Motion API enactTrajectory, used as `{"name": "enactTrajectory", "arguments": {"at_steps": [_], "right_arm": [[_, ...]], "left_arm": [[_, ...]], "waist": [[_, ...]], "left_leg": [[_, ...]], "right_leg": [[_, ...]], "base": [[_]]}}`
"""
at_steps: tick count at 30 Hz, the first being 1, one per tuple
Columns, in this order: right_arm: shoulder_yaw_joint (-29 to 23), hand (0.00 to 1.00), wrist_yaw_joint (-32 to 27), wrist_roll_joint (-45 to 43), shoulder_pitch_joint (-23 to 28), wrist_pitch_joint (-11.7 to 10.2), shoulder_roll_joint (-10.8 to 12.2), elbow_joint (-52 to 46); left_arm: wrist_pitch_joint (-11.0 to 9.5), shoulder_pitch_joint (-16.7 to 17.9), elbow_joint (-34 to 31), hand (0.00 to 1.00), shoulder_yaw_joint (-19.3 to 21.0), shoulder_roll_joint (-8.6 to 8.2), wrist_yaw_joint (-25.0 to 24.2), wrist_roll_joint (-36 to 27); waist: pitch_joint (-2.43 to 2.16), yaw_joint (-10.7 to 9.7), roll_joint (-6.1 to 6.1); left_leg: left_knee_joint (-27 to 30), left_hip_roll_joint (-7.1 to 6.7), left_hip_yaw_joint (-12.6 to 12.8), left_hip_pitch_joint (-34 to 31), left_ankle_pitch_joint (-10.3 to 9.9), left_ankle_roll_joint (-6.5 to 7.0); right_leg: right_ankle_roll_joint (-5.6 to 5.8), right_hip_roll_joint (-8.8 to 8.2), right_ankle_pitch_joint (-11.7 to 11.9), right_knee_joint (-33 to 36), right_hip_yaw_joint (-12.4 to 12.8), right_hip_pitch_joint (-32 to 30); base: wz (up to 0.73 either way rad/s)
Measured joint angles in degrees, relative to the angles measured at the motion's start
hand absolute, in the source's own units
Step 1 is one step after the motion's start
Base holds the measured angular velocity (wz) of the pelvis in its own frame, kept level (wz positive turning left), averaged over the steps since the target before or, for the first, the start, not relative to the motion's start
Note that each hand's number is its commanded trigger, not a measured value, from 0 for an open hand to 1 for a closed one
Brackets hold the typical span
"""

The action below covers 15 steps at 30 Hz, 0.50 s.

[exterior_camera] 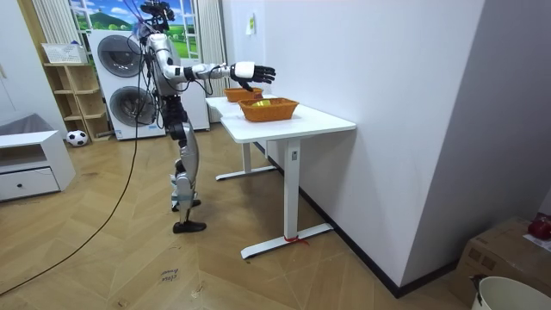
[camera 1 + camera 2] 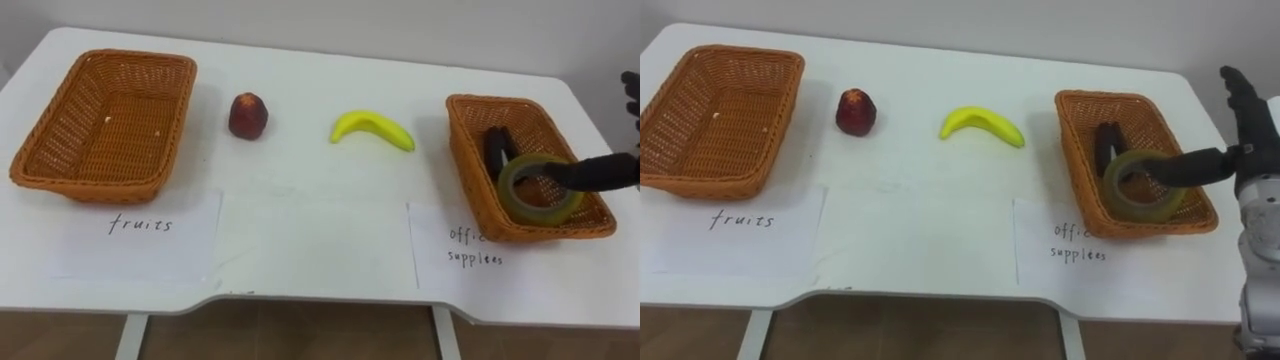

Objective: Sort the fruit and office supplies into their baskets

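Note:
A dark red fruit (image 2: 248, 115) and a yellow banana (image 2: 372, 128) lie on the white table (image 2: 300, 190) between two wicker baskets. The left basket (image 2: 130, 57) holds nothing. The right basket (image 2: 465, 150) holds a black office item (image 2: 497, 148) and a yellowish tape roll (image 2: 515, 195) that leans on its near wall. My right hand (image 2: 1248, 140) is open at the right edge beside this basket, fingers straight, and its dark thumb (image 2: 1185, 168) reaches over the tape roll's ring. In the room view I stand at the table's long side with that hand (image 1: 250, 72) stretched over the baskets.
A paper label reading "fruits" (image 2: 140, 225) lies before the left basket, and one reading "office supplies" (image 2: 470, 245) before the right. The table's front edge runs close below both labels. A white wall stands behind the table.

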Motion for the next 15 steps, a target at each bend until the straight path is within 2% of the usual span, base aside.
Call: {"name": "enactTrajectory", "arguments": {"at_steps": [8, 15], "right_arm": [[-0.05, 0.0, 0.0, 5.95, -0.54, 0.17, -0.34, -7.06], [-0.06, 0.0, 0.11, 10.85, -1.5, 0.56, -0.34, -9.44]], "left_arm": [[-0.01, -0.91, -0.22, 0.0, 0.0, -0.14, 0.01, -1.01], [0.01, -0.94, -0.23, 0.0, -0.03, -0.42, 0.16, -1.14]], "waist": [[-0.22, 0.15, -0.43], [-0.08, 1.22, 0.05]], "left_leg": [[-0.05, 0.03, 0.02, -0.08, -0.04, -0.04], [-0.08, 0.04, 0.03, -0.01, -0.05, -0.04]], "right_leg": [[0.0, 0.02, 0.0, -0.04, -0.23, -0.2], [0.0, 0.03, 0.0, 0.0, -0.24, -0.23]], "base": [[0.0], [0.0]]}}
